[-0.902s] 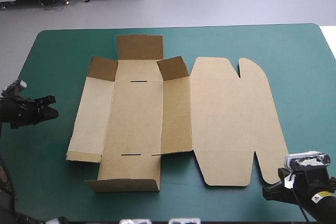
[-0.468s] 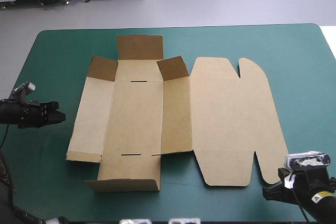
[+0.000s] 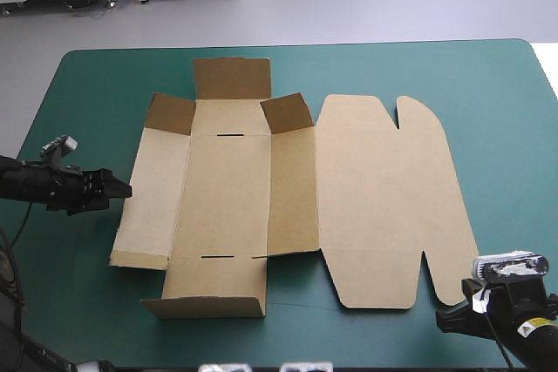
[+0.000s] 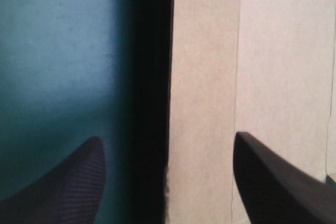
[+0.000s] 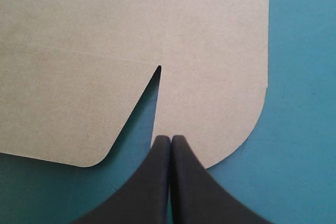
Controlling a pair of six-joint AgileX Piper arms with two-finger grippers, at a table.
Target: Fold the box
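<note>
Left gripper (image 3: 122,189) closer to the box (image 3: 227,189) than earlier; fingers (image 4: 273,179) apart

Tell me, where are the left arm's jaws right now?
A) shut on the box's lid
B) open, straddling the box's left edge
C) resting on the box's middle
B: the left jaws stand apart, one over the teal-green cover, the other over the box.

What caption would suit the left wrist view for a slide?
Open left gripper straddling the edge of the brown box on the teal-green cover.
</note>
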